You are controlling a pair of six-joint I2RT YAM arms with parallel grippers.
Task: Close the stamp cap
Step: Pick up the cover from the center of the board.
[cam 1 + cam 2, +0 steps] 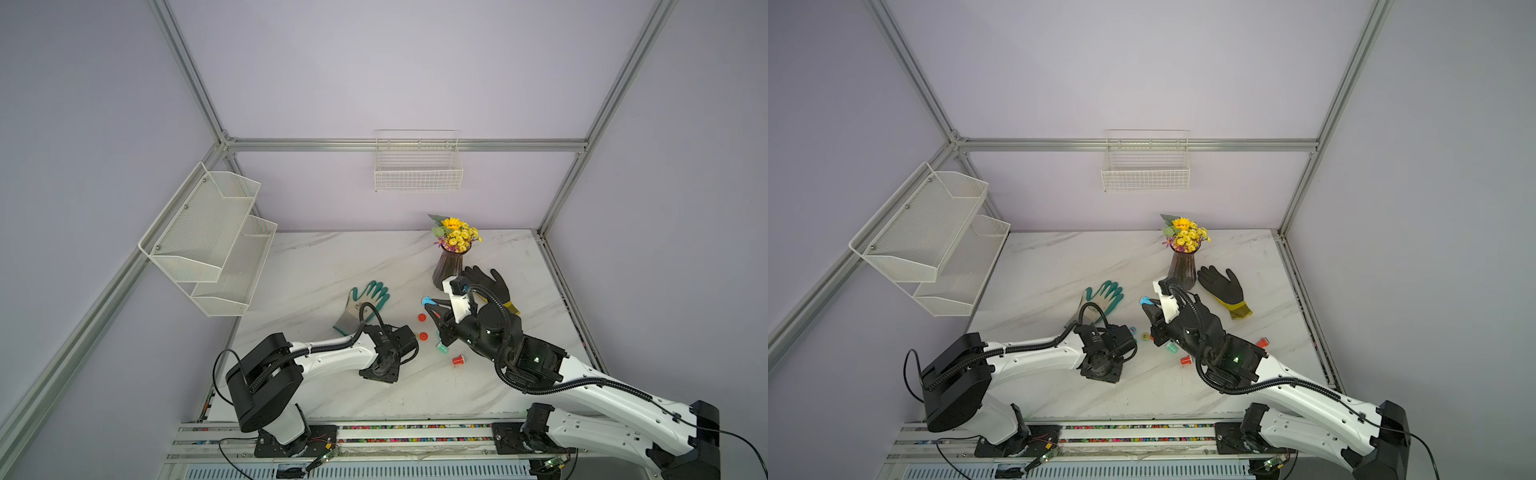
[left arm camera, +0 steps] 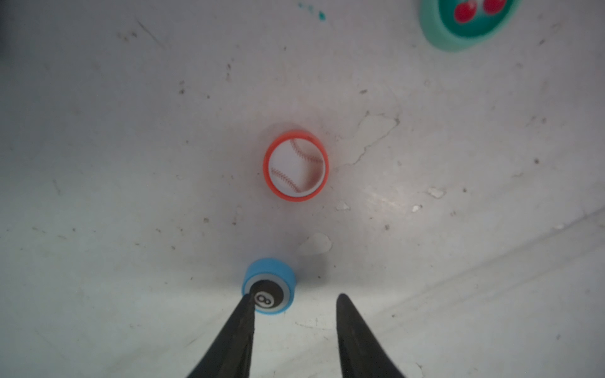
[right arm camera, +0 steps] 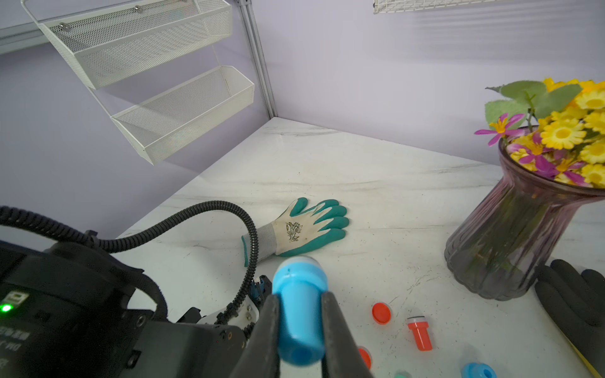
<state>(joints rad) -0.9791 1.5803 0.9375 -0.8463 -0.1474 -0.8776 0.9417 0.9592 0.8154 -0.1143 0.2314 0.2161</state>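
While the right gripper is clamped on a blue stamp, a cap is touched by the part-open left gripper.

A robotics lab test cell: lavender walls in an aluminium frame enclose a marble-look table, where a left arm and right arm mounted on a rail stand among staged props: mesh shelf, wire basket, flower vase, green glove and black glove.

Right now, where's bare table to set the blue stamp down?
Free: table patch between mesh shelf, green glove and vase; near strip by front rail. Crowded: centre, with red caps, teal stamp, red stamp.
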